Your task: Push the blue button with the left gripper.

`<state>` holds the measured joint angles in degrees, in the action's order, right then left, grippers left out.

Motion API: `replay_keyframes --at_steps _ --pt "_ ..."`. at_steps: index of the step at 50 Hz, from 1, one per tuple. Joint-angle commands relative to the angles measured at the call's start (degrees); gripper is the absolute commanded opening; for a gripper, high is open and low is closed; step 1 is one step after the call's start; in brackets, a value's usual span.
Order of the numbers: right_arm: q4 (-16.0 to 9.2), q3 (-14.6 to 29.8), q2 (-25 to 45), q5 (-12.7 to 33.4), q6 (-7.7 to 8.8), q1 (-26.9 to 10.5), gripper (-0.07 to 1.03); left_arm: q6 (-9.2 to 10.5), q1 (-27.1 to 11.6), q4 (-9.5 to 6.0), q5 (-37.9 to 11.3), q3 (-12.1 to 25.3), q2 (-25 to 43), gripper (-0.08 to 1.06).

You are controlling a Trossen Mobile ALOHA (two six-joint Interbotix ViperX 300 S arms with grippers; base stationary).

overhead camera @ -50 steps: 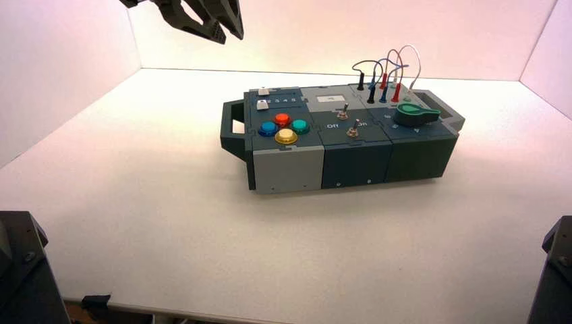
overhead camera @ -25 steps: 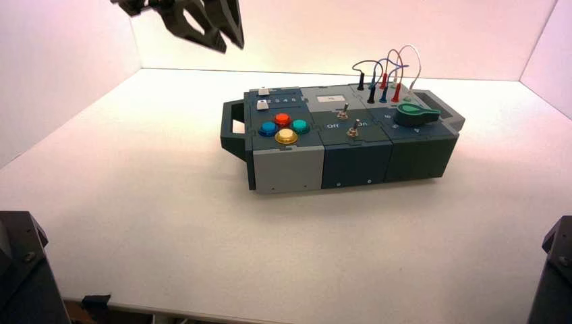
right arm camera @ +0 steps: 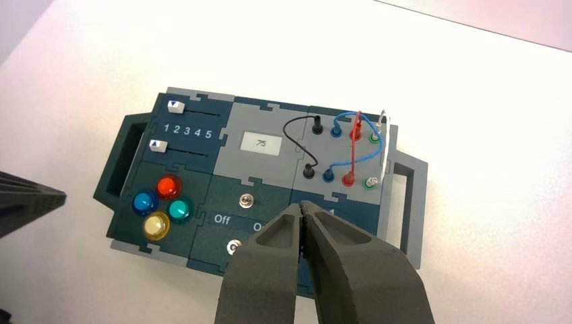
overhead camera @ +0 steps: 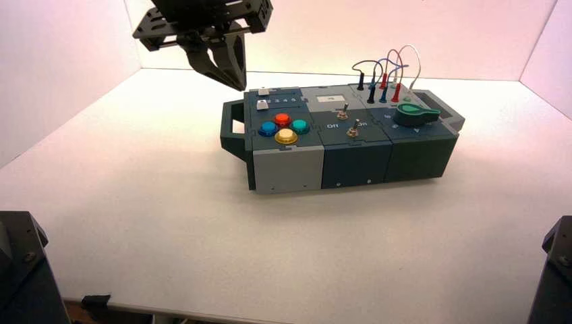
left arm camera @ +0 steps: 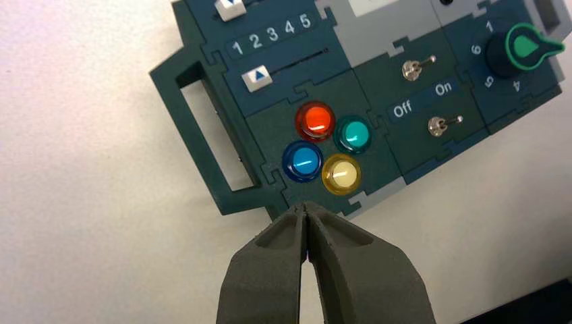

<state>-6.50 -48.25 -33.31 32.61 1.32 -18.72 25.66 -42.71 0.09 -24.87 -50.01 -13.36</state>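
The blue button (overhead camera: pixel 268 127) sits on the left end of the dark box (overhead camera: pixel 290 169), leftmost of a cluster of coloured buttons. It also shows in the left wrist view (left arm camera: pixel 303 161) and the right wrist view (right arm camera: pixel 144 202). My left gripper (overhead camera: pixel 236 82) is shut and empty, its fingers forming a point. It hangs in the air behind and left of the button cluster, roughly level with the box top. In the left wrist view its tip (left arm camera: pixel 305 208) lies just off the box edge near the blue button. My right gripper (right arm camera: pixel 303 206) is shut and empty, high above the box.
Red (left arm camera: pixel 315 120), teal-green (left arm camera: pixel 353 135) and yellow (left arm camera: pixel 341 174) buttons adjoin the blue one. Two sliders (left arm camera: pixel 257 77), two toggle switches (left arm camera: pixel 438 125), a green knob (overhead camera: pixel 417 113) and plugged wires (overhead camera: pixel 388 71) fill the box. A handle (overhead camera: pixel 231 128) juts left. Dark bases (overhead camera: pixel 20 270) stand at the front corners.
My left gripper has come down and forward toward the box's left end; its cross plate is now in the high view. The box has not moved.
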Motion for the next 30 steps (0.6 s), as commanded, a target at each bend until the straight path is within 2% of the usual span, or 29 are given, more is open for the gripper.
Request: replay_keyframes --at_steps 1,30 --pt "-0.4 0.7 -0.3 -0.3 -0.09 -0.1 -0.02 0.09 -0.5 0.0 0.8 2.2 0.4 -0.03" --pt "-0.6 1.1 -0.3 -0.3 -0.09 -0.2 -0.02 0.0 -0.9 -0.18 0.7 8.1 10.5 -0.03"
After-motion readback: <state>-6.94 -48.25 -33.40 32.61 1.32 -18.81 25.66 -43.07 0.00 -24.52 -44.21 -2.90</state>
